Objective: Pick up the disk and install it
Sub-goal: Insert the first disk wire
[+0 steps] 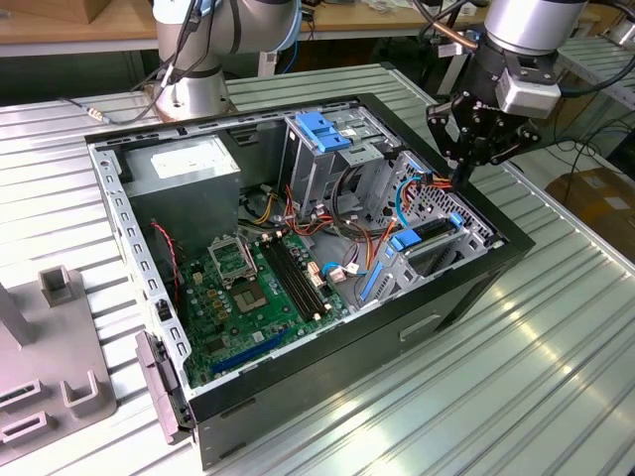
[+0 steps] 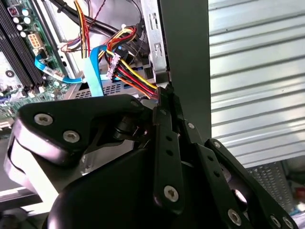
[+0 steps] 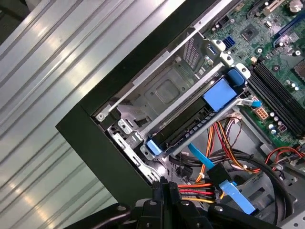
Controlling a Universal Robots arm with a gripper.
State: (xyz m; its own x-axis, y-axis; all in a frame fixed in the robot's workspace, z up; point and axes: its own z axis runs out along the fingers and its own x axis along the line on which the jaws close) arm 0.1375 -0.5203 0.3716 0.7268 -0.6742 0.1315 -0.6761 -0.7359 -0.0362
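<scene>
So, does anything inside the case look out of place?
Not the disk: it sits straight in the corner bay and looks fully seated. The gripper is holding loose cables.

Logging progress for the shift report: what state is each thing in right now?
Computer case: open, insides exposed.
Disk: sitting in its bay, not held.
Gripper: shut on the cable bundle.

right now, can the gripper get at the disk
Not yet: the gripper hangs near the disk, whose upper edge lies open in its bay, but the gripper must first let go of the cable bundle.
</scene>
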